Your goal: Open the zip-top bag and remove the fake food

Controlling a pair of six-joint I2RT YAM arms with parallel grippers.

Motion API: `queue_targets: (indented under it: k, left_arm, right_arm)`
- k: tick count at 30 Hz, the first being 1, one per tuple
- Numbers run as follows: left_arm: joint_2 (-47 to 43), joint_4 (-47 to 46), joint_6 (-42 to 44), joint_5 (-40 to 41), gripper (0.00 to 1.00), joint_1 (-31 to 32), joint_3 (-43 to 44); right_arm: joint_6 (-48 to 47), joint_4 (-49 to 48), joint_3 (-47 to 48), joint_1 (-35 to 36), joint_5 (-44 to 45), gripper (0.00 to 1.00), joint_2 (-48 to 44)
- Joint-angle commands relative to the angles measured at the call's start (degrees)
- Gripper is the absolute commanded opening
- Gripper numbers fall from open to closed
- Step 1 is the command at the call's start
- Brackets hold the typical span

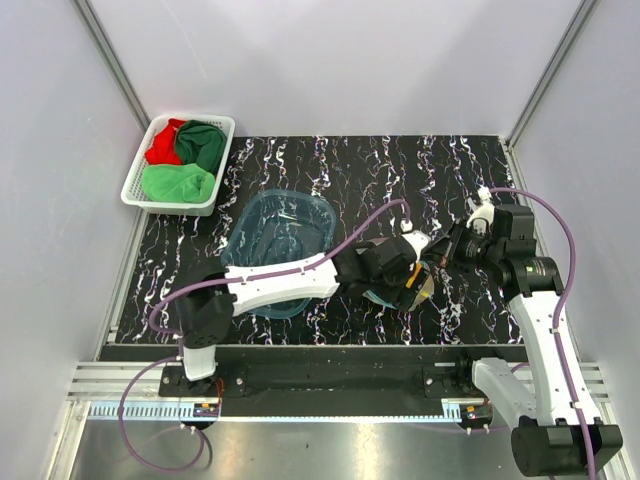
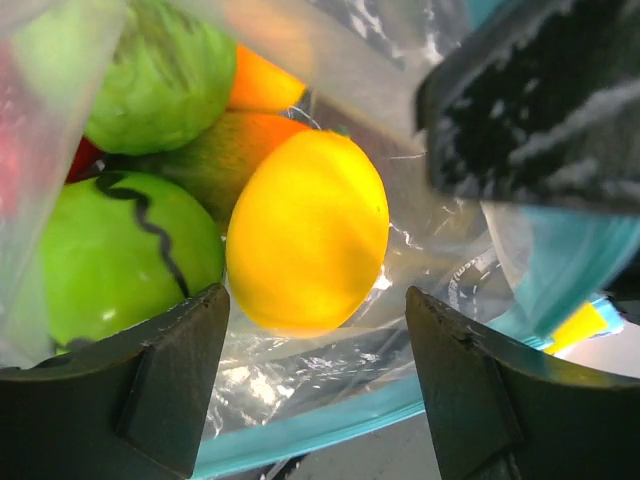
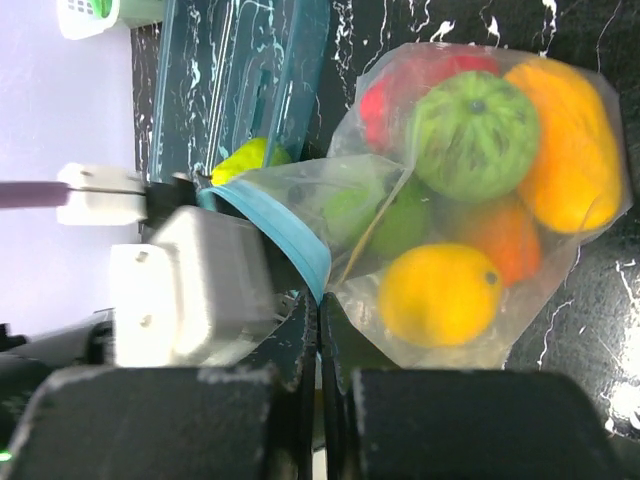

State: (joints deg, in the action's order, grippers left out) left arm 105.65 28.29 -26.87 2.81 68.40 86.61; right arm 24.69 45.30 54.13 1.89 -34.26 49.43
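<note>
The zip-top bag [image 3: 560,300] lies on its side on the black marbled table, and its teal zip strip [image 3: 290,235] gapes. Through the clear plastic I see the fake food: a yellow fruit [image 3: 440,295], a green ribbed one [image 3: 475,135], orange [image 3: 565,140] and red [image 3: 390,100] pieces. My right gripper [image 3: 320,300] is shut on the bag's mouth edge at the zip strip. At the mouth my left gripper [image 2: 315,295] is open, its fingers either side of the yellow fruit's [image 2: 305,230] near end, not touching it. From above, the left wrist [image 1: 395,270] covers most of the bag.
A translucent blue tub [image 1: 290,197] sits left of the bag, partly under the left arm, with a yellow-green piece [image 3: 245,155] showing in it. A white basket [image 1: 135,185] of red and green cloths stands at the back left. White walls close three sides.
</note>
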Motion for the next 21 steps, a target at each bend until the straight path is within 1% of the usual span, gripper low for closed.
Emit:
queue_targets:
  k: [1,10,13,14,17,18,20,21]
  left_arm:
    - [2.45,-5.88,2.18,1.15,0.77,0.42,-1.09]
    - [3.78,-18.61,-1.08,6.77,0.75,0.42,-6.71]
    - [4.74,-19.15,-0.9,7.04,0.74,0.42,-6.19]
    - [4.92,-19.24,-0.55,6.86,0.72,0.5,-6.1]
    - [4.83,-19.07,-0.02,6.51,0.56,0.42,-5.84]
    - [4.31,-18.8,0.07,6.51,0.44,0.42,-5.75]
    - [3.43,-17.4,0.07,7.3,0.31,0.42,-5.66]
    - [2.21,-16.35,0.15,7.39,0.22,0.42,-5.66]
  right_arm:
    - [0.19,-0.74,0.19,0.31,-2.21,0.0,-0.83]
    - [0.1,0.14,-0.69,0.31,-1.6,0.0,-1.18]
    - [-0.08,0.67,-0.69,0.31,-1.42,0.0,-1.53]
    - [-0.08,0.58,-0.52,0.31,-1.42,0.0,-1.53]
    - [-0.52,0.93,-0.08,0.31,-1.07,0.0,-1.35]
    - [-0.69,1.11,-0.08,0.31,-0.81,0.0,-1.35]
    - [-1.13,1.11,-0.16,0.39,-0.19,0.0,-1.44]
    - [-1.05,1.02,-0.16,0.31,0.07,0.0,-1.44]
